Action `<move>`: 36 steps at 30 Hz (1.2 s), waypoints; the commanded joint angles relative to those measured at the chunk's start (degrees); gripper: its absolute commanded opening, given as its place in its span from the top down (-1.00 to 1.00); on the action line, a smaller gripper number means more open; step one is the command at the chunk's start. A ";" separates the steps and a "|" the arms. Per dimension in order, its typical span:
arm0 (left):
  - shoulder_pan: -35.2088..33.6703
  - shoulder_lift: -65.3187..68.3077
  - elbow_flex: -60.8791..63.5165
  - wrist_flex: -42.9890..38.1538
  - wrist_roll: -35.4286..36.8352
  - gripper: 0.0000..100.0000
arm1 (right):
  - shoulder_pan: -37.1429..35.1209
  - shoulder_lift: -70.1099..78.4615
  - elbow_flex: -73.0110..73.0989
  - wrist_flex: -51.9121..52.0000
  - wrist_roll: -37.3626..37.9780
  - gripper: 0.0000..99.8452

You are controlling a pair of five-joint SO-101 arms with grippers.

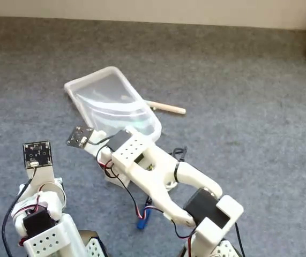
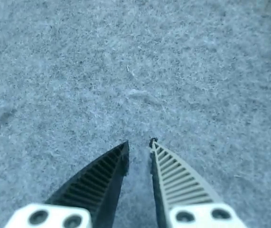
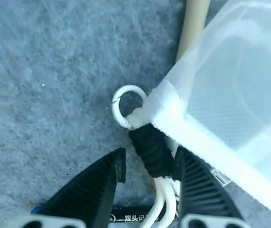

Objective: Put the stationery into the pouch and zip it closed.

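At table centre, your mesh pouch; wooden pencil outside at its 3 o'clock, blue pen at 6. Right gripper, jaws apart, straddles the cord strap; left gripper, slightly apart, over bare table at 8. Loading and zipping likely remain.

The right arm stretches from the lower right of the frame toward the centre, the right end effector lowered with its jaws apart. At lower left the left arm sits folded, the left end effector angled downward, jaws narrowly parted.
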 commanded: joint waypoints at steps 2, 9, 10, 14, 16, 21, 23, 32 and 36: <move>-0.57 -0.75 -0.48 -1.14 -0.70 0.82 | -0.31 0.48 -3.38 -0.92 1.05 0.67; -0.57 -0.75 -0.48 -1.14 -0.70 0.82 | -0.31 2.33 -3.47 -1.63 0.88 0.67; -0.57 -0.75 -0.48 -1.14 -0.70 0.82 | -0.22 2.24 -3.38 -2.51 0.88 0.67; -0.57 -0.75 -0.48 -1.14 -0.70 0.82 | -0.22 2.24 -3.21 -3.65 0.79 0.67; -0.57 -0.75 -0.48 -1.14 -0.70 0.82 | -0.22 2.24 -3.38 -3.38 0.79 0.67; -0.57 -0.75 -0.48 -1.14 -0.70 0.82 | -0.22 2.15 -3.47 -3.38 0.79 0.67; -0.57 -0.75 -0.48 -1.14 -0.70 0.82 | -0.13 2.15 -3.47 -3.38 0.79 0.67; -0.57 -0.75 -0.48 -1.14 -0.70 0.82 | 1.36 -4.09 -3.21 -3.30 0.79 0.67; -0.57 -0.75 -0.48 -1.14 -0.70 0.82 | 1.36 -6.20 -1.36 -3.74 0.79 0.67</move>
